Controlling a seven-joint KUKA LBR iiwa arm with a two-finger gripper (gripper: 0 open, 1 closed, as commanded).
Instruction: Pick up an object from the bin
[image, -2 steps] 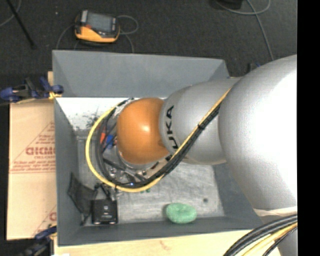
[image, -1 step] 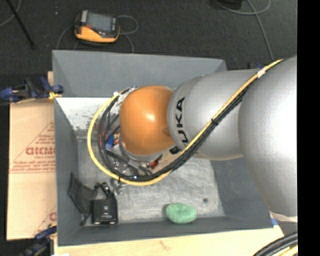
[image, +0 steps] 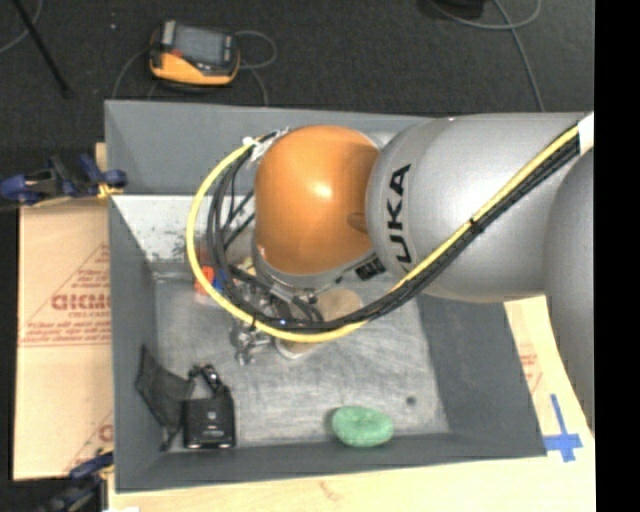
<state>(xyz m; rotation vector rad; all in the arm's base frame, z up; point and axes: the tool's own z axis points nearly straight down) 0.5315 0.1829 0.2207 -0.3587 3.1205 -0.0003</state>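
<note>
My gripper (image: 247, 343) hangs low over the bin's middle left, mostly hidden beneath the arm's orange cover. A pale whitish thing (image: 292, 349) lies just to its right, partly covered. A tan rounded thing (image: 341, 301) peeks out under the arm a little farther back. A small red and orange thing (image: 205, 277) sits to the left of the gripper near the bin's back wall. Nothing can be made out in the gripper's grasp.
A black device with a strap (image: 203, 417) lies in the front left corner. A green oval lump (image: 361, 426) rests by the front wall, right of centre. The arm's big grey body covers the bin's back right.
</note>
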